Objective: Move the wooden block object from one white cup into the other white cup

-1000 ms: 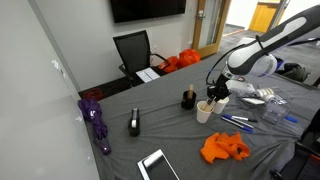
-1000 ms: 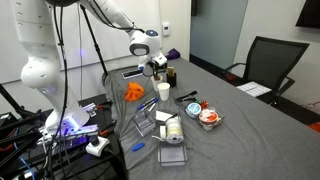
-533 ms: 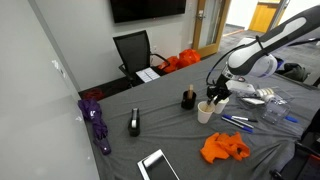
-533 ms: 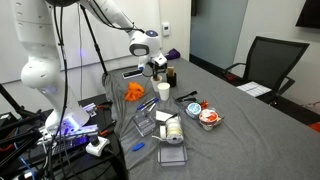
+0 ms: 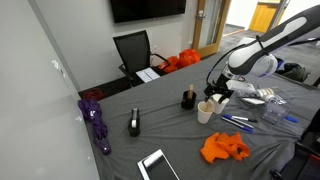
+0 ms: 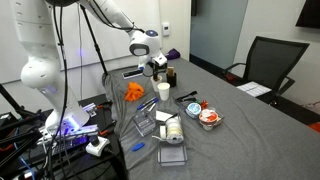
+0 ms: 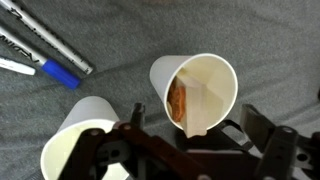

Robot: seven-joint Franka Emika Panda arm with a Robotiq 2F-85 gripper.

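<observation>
In the wrist view a white cup [image 7: 212, 80] stands just beyond my fingers, and the wooden block [image 7: 178, 100] leans against its near rim. A second white cup [image 7: 82, 140] stands at the lower left, its inside mostly cut off. My gripper [image 7: 195, 132] hangs over the near rim of the cup with the block, open, one finger on each side and nothing between them. In both exterior views the gripper [image 5: 217, 93] [image 6: 155, 68] hovers just above a white cup [image 5: 204, 112] [image 6: 163, 91] on the grey table.
Grey markers [image 7: 45, 40] and a blue-capped pen [image 7: 60, 72] lie beyond the cups. A dark cup [image 5: 187, 98], a black tape dispenser [image 5: 135, 123], an orange cloth [image 5: 224, 148], a purple object [image 5: 96, 122] and a tablet [image 5: 158, 166] sit on the table. Plastic containers [image 6: 170, 135] stand nearby.
The arm has stayed in place above the cups. The jaws appear to have spread apart over the last second.
</observation>
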